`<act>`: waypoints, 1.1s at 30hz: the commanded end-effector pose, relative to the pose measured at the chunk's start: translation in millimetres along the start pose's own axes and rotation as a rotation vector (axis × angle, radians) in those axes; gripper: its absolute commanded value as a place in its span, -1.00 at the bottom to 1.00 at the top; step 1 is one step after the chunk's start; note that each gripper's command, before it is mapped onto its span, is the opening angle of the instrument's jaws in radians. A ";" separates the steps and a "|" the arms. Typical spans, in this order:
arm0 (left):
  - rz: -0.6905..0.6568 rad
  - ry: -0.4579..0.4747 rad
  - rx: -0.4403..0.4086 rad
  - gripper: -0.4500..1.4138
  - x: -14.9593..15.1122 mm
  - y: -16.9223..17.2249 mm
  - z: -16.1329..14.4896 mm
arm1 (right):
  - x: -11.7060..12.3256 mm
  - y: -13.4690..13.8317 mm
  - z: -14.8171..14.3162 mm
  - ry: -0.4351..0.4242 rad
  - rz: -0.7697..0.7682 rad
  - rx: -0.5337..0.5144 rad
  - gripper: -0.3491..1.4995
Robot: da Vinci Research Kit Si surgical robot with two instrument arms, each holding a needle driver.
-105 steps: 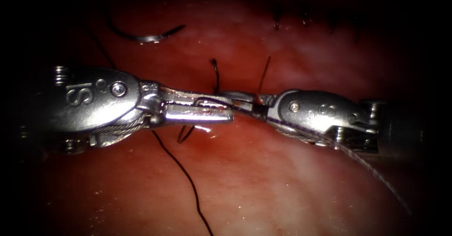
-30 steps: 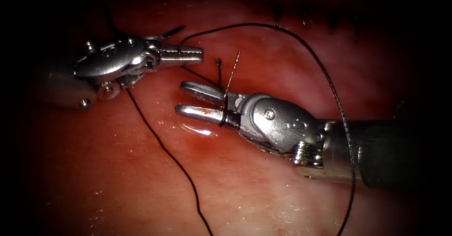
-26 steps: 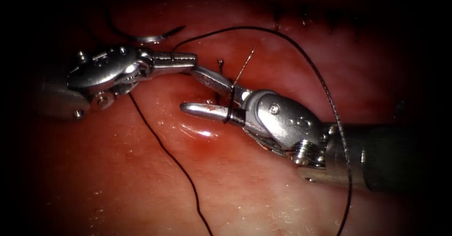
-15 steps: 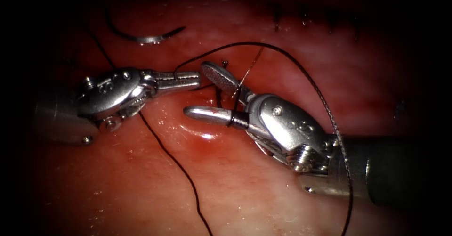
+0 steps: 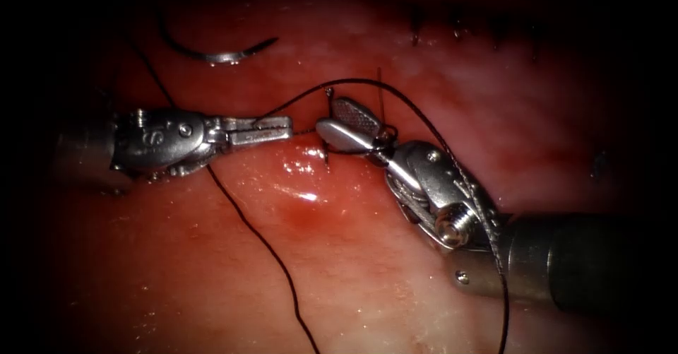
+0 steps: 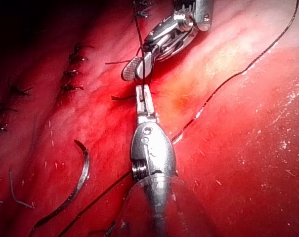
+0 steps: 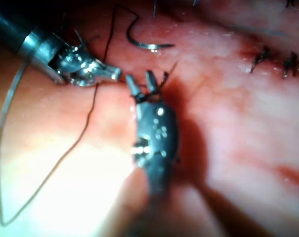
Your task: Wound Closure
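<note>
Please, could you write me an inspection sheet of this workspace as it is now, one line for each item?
Surface: tissue, wet, with red fluid below the claws.
Job's things: needle lies free on the tissue beyond the left claw, held by neither tool; thread arcs from the left claw to the right tool and wraps round the base of the right claw.
Clutter: finished stitches; a loose cut end of thread.
Grippers: left claw shut on the thread; right claw open, holding nothing.
Cables: drive wires at the right tool's wrist.
Surroundings: nothing seen.
</note>
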 end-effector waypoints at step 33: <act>0.223 -0.304 -0.124 -1.00 2.0 2.0 3.1 | -0.6 -2.6 6.2 -0.313 -0.110 -0.533 -0.17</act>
